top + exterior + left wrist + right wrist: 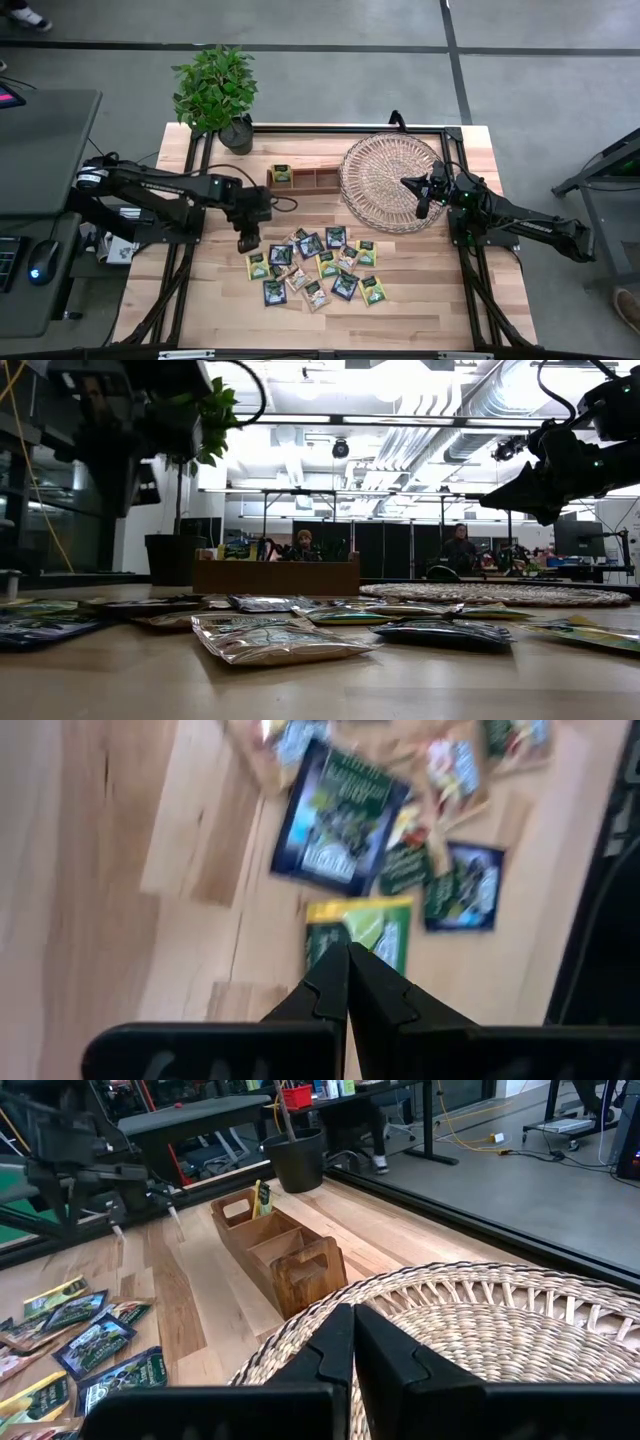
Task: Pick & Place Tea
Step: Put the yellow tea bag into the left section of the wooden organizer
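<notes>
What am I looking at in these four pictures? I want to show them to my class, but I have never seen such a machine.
It is a robot with two dark arms at a wooden table, each ending in a two-fingered claw. One picture looks straight down, one looks level across the tabletop, and two come from cameras on the wrists. The left claw hangs shut just above the tea sachets, which lie scattered in the middle. The right claw is shut above a round wicker tray. Neither holds anything. Behind the sachets stands a narrow wooden box with one sachet in its end compartment, and a potted plant at the table's corner.
</notes>
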